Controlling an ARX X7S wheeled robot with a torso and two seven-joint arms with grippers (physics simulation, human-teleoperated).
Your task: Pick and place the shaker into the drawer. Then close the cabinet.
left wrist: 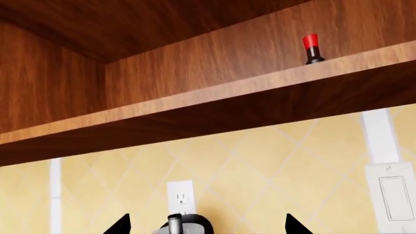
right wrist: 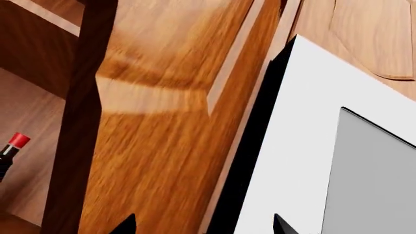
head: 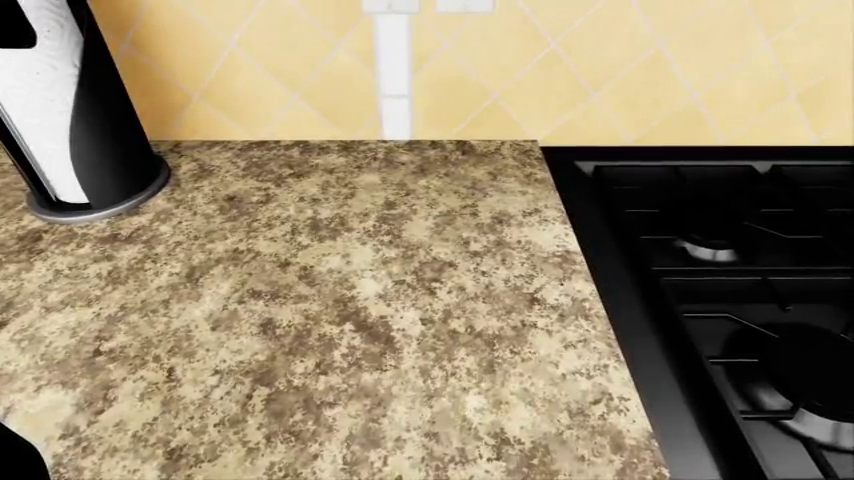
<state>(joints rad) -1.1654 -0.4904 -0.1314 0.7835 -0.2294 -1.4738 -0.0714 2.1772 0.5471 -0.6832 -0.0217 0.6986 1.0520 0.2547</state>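
A small dark shaker with a red cap (left wrist: 312, 49) stands upright on the shelf (left wrist: 215, 97) of an open wooden wall cabinet, well above and far from my left gripper (left wrist: 208, 227). That gripper's two tips are wide apart, so it is open and holds nothing. In the right wrist view the shaker (right wrist: 11, 150) shows inside the cabinet, past the cabinet's dark frame (right wrist: 81, 122). My right gripper (right wrist: 202, 227) is open and empty, facing the wooden cabinet door (right wrist: 162, 122). The drawer is out of view. A dark part of my left gripper shows at the left edge of the head view.
A speckled granite counter (head: 334, 300) fills the head view, with a paper towel holder (head: 67, 110) at its back left and a black gas stove (head: 734, 300) on the right. A tiled wall with an outlet (left wrist: 180, 196) and a switch (left wrist: 394, 197) lies below the cabinet. A white appliance (right wrist: 312, 146) adjoins the door.
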